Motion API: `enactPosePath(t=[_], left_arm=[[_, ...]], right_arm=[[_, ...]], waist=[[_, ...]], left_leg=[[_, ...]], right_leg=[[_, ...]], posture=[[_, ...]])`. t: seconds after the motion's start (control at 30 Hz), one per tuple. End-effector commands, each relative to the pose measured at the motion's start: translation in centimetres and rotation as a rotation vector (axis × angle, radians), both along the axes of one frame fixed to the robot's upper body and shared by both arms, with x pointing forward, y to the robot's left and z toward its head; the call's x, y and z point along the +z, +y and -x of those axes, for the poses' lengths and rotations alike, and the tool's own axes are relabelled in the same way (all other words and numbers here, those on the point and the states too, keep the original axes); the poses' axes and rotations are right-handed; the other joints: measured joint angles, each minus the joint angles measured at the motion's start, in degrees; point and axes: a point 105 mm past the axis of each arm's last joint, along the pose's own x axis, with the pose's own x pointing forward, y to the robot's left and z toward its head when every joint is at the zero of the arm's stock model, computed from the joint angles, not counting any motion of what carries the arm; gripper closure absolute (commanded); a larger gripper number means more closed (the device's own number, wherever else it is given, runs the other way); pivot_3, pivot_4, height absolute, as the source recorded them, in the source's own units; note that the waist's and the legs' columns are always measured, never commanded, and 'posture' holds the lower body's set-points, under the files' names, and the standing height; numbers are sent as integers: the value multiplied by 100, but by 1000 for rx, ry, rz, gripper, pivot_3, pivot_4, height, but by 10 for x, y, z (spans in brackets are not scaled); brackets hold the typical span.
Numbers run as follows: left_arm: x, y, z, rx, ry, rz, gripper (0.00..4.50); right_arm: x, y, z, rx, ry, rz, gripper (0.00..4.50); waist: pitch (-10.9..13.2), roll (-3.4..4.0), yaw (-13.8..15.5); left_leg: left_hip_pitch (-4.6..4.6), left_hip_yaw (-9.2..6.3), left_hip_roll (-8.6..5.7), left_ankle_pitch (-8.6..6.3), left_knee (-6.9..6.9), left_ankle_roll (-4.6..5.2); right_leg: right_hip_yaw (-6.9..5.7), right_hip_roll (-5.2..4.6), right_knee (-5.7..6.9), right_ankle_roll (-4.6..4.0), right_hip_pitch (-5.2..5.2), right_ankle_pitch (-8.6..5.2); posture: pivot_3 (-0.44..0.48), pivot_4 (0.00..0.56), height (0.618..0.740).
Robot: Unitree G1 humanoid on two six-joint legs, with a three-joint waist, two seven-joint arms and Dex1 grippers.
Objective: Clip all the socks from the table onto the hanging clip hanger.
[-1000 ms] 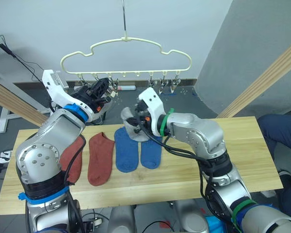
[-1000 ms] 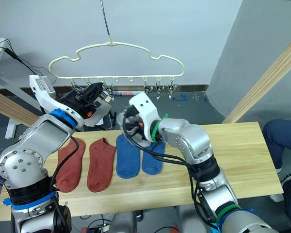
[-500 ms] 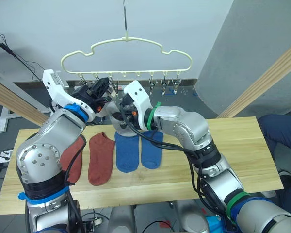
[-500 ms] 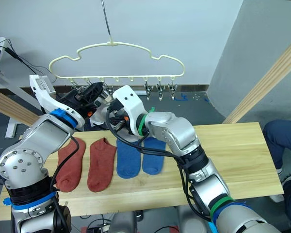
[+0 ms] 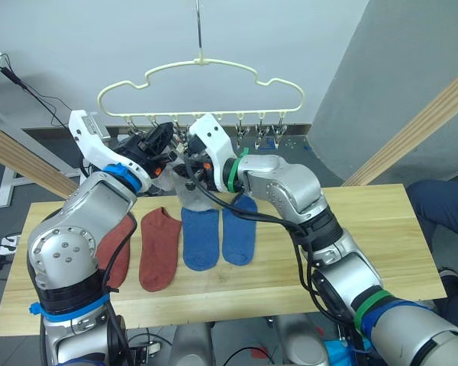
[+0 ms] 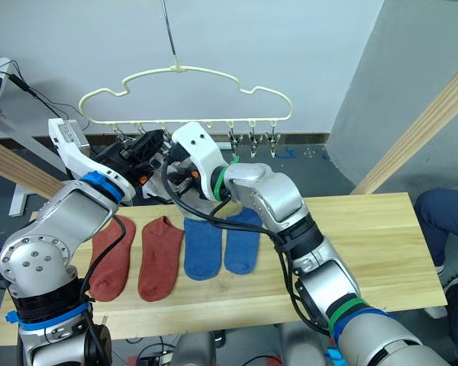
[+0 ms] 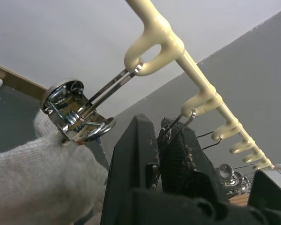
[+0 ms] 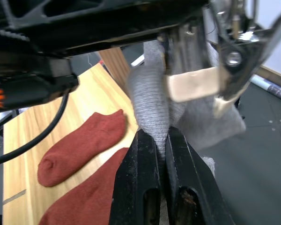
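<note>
The pale yellow clip hanger [image 5: 201, 59] hangs over the table's [image 5: 382, 229] far edge, with small metal clips [image 5: 261, 130] along its lower bar. My left gripper [image 5: 164, 141] is up at the left clips, shut on one clip [image 7: 173, 124]. Beside it, another clip [image 7: 77, 112] grips a light grey sock [image 7: 33, 168]. My right gripper [image 8: 160, 133] is shut on a second grey sock [image 8: 150, 108], held up just under the left gripper. Two rust-red socks [image 5: 159, 248] and two blue socks [image 5: 201, 238] lie flat on the table.
A thick wooden beam [image 5: 412, 130] slants at the right and another [image 5: 15, 160] at the left. A person's blue-clad leg [image 5: 443, 206] is at the table's right end. The right half of the tabletop is bare wood.
My right gripper has carried the grey sock up and to the left, from above the blue socks to the clips by the left gripper. The left arm has stayed put.
</note>
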Motion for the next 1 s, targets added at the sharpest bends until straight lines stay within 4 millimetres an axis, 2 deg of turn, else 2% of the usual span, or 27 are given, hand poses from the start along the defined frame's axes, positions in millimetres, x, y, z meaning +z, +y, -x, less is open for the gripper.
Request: enactPosePath(t=[0.03,0.47,0.87,0.93,1.0], left_arm=[[1,3,3,20,-12,-16,4317],[-2,4,2,22,-7,-31,4317],[-5,2,2,10,-5,-46,4317],[-5,2,3,-1,-8,-36,3605],[-6,2,3,2,-4,-47,3145]], right_arm=[[20,2,1,18,-56,-44,4486],[37,5,5,39,-76,-93,4486],[38,5,5,38,-74,-99,4486],[38,4,5,38,-73,-98,4500],[37,4,6,40,-71,-97,4500]], waist=[[0,0,0],[0,0,-1],[0,0,-1],[0,0,-1],[0,0,3]], left_leg=[[0,0,0,0,0,0],[0,0,0,0,1,0],[0,0,0,0,1,0],[0,0,0,0,1,0],[0,0,0,0,1,0]], right_leg=[[0,0,0,0,0,0],[-1,-1,2,-1,0,0],[-1,-2,3,-1,0,0],[-1,-2,3,-1,0,1],[-1,-2,3,-1,0,1]], posture=[[-127,353,740],[-128,355,740],[-132,359,740],[-132,359,740],[-132,359,740]])
